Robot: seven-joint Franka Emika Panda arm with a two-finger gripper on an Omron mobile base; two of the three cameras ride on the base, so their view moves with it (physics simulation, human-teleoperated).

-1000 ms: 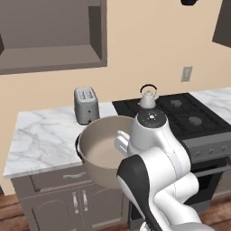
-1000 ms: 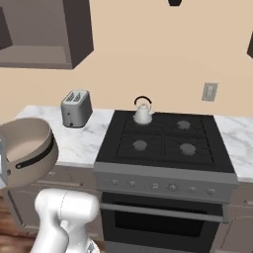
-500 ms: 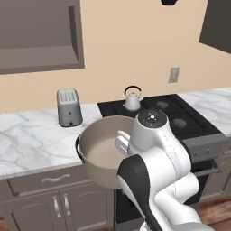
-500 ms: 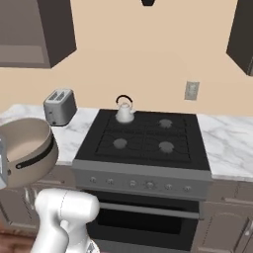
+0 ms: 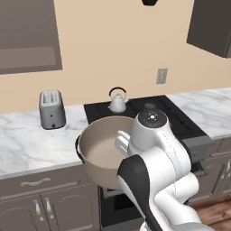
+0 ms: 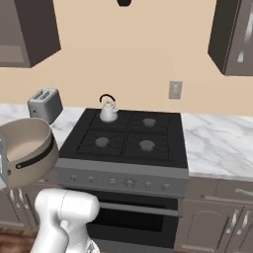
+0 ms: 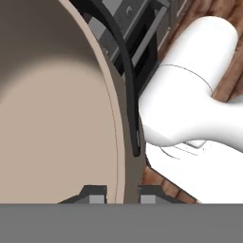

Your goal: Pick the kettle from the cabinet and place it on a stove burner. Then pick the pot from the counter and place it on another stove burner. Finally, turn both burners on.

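My gripper is shut on the rim of the large tan pot, one finger inside the wall and one outside. The pot hangs tilted in the air in front of the counter's edge, left of the stove, and shows at the left as the pot. Its dark side handle runs up past my fingers. The small silver kettle stands on the back left burner, also seen as the kettle. The front left burner and both right burners are bare. The dark cabinet hangs open at the upper left.
A grey toaster stands on the marble counter left of the stove. More counter runs to the stove's right, with a wall outlet above it. A row of knobs lines the stove front. Another dark wall cabinet hangs upper right.
The whole picture has slid left in both base views, so the base has driven to the right toward the stove. The pot stays in my grip, held the same way.
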